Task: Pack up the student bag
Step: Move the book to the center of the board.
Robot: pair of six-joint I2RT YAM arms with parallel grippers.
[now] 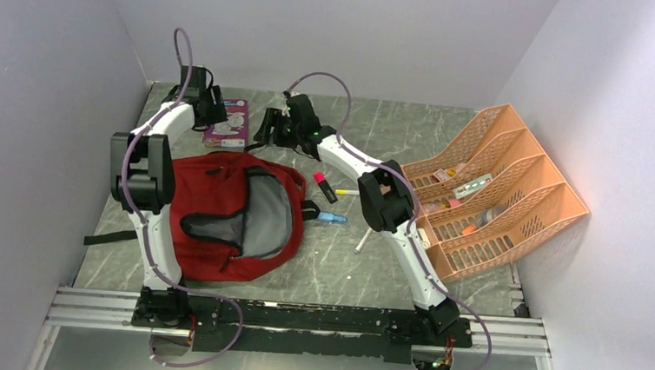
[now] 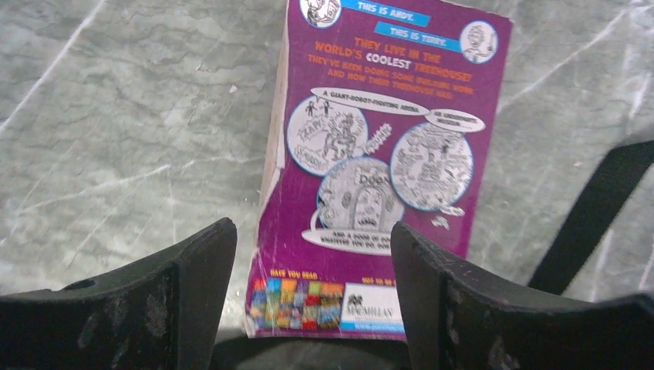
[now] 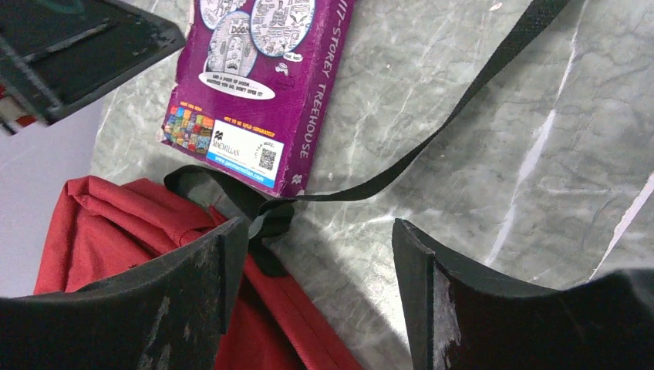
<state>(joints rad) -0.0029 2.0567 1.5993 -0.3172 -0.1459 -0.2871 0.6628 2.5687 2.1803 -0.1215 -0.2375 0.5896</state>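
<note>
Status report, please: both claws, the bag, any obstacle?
Left claw open over purple paperback book. Right claw open by dark red fabric backpack, unzipped. Black strap lies beside book.

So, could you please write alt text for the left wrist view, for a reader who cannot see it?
A purple paperback book with cartoon drawings lies flat on the grey marbled table, just beneath the open left claw. A black fabric strap crosses the table at right.

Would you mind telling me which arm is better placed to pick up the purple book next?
The left: its open jaws flank the purple book, lined up above it. The right's open jaws hover by the black strap of the student bag instead.
</note>
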